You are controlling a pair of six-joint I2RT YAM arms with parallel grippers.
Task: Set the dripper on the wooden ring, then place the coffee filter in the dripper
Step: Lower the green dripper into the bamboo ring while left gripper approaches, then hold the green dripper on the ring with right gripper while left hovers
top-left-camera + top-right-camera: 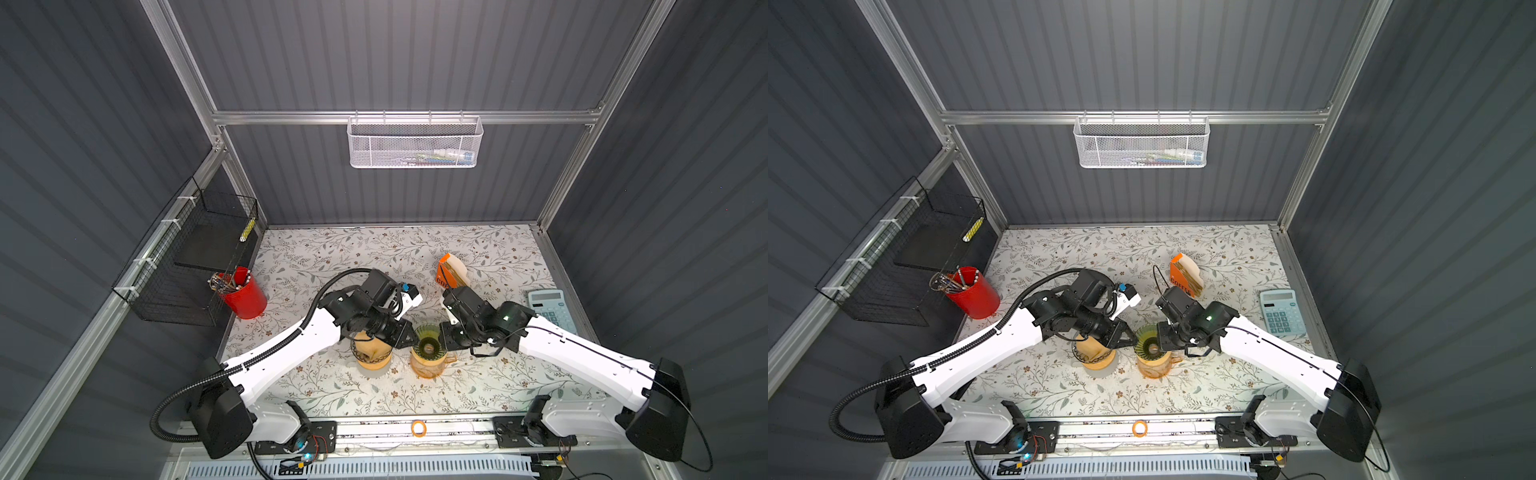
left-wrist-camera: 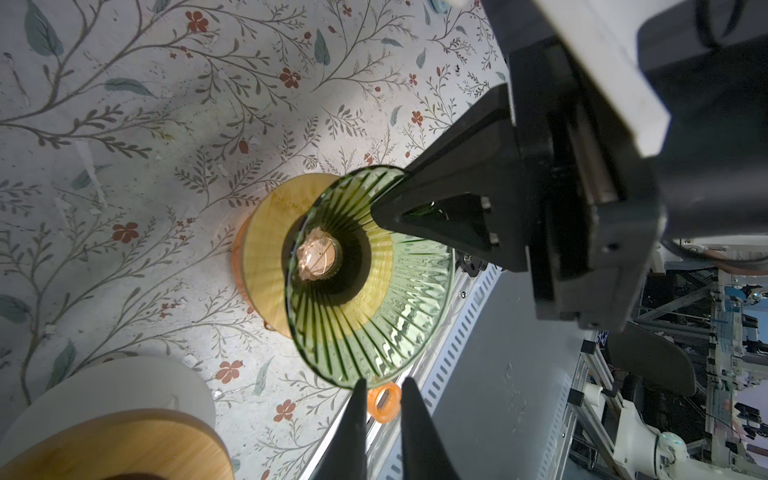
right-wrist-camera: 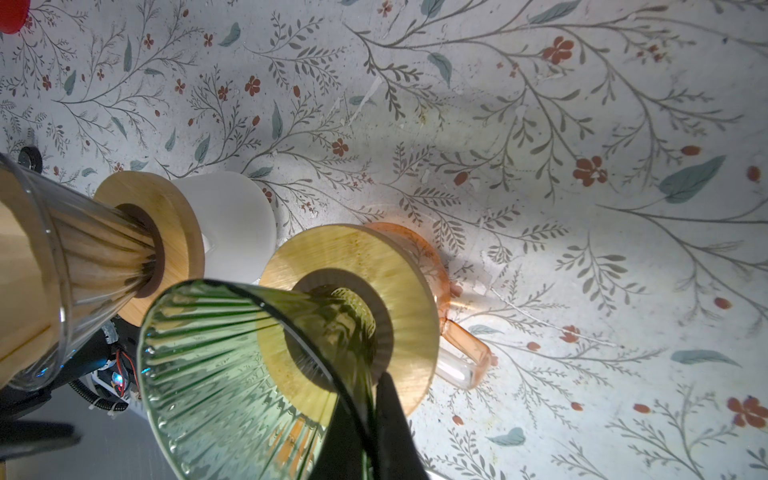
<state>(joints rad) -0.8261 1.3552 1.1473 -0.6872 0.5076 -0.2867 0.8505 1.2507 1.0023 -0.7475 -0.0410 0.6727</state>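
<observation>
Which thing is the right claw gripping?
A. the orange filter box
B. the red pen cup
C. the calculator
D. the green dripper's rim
D: in the right wrist view, the right claw has one finger on each side of the green dripper, pinching its glass wall at the rim.
</observation>
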